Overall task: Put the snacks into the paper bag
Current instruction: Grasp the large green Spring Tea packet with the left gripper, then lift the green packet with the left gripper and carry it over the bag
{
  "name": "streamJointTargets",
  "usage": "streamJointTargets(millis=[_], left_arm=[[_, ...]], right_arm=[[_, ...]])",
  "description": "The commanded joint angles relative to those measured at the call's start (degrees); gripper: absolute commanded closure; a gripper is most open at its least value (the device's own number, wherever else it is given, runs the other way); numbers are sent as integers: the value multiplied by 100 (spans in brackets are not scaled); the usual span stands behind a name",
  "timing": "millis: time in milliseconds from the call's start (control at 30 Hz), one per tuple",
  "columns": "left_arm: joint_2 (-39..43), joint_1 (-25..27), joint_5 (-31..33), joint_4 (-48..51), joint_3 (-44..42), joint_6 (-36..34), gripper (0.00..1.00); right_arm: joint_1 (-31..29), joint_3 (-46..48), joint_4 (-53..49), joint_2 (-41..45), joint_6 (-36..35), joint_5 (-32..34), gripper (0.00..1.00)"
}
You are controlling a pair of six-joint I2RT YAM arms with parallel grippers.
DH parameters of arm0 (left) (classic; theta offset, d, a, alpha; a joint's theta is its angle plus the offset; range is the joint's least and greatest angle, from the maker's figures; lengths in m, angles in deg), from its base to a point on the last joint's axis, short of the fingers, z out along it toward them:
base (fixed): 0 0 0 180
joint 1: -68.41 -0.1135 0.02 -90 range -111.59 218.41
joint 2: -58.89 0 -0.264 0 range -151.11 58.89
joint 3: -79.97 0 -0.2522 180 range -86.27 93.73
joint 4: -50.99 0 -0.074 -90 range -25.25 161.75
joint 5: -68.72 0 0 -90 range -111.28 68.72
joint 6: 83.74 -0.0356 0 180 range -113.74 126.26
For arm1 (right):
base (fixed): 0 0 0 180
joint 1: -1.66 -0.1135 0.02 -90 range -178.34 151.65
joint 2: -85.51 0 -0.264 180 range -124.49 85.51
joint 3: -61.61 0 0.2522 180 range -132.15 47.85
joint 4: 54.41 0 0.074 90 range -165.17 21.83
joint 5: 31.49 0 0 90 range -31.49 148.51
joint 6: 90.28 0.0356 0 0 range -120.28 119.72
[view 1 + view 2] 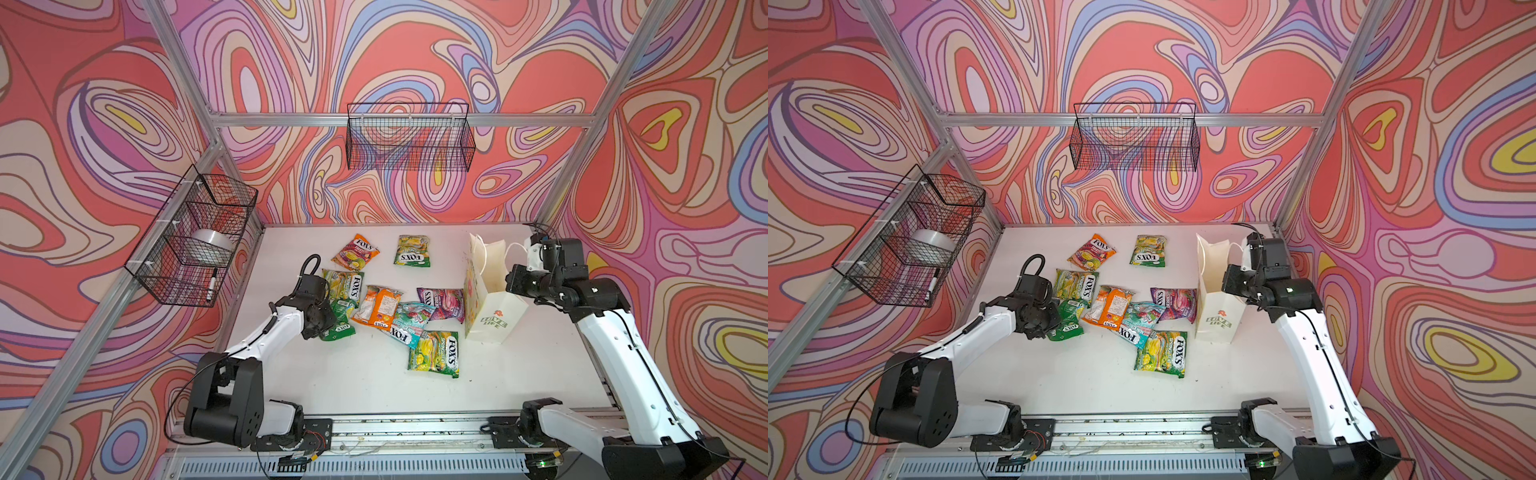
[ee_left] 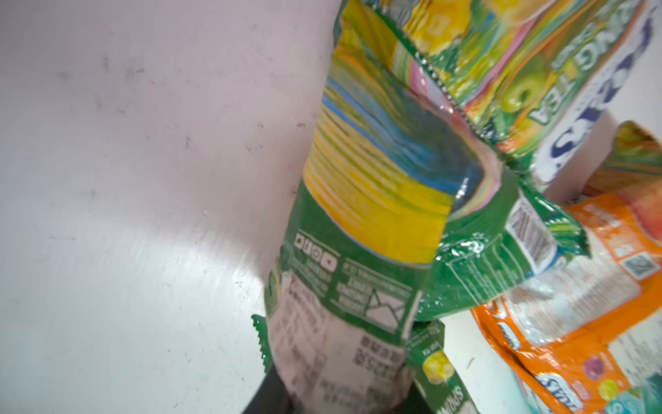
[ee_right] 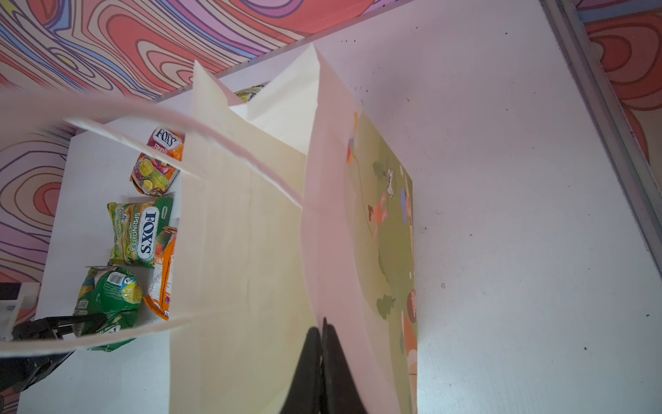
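My left gripper [image 3: 89, 322] pinches narrow on the green packet [image 1: 340, 320], at the left edge of the snacks [image 1: 376, 307]. My right gripper [image 3: 321, 344] clamps tight on the bag [image 1: 494, 320] wall; it stands upright, far right.

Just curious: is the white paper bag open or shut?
Open: the paper bag stands upright, mouth gaping, inside visible; the right end effector pinches its rim.

Snacks [image 1: 434, 353] read FOX'S; paper bag [image 1: 494, 322], LOVE LIFE.
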Motion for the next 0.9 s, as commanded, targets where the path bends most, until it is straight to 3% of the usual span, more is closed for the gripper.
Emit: streamJointTargets(millis=[0, 200, 400, 667, 867], left_arm=[[364, 24, 269, 426, 281, 112, 76], [850, 33, 247, 894, 726, -90, 79], [952, 498, 150, 1583, 2148, -370, 79], [172, 2168, 426, 1705, 4739, -357, 79], [-1218, 3450, 403, 1469, 6816, -343, 79]], right_arm=[[11, 20, -68, 52, 60, 106, 100], [9, -26, -85, 93, 18, 270, 100], [9, -2, -70, 176, 17, 347, 100], [8, 89, 32, 285, 9, 350, 100], [7, 56, 98, 286, 122, 248, 100]])
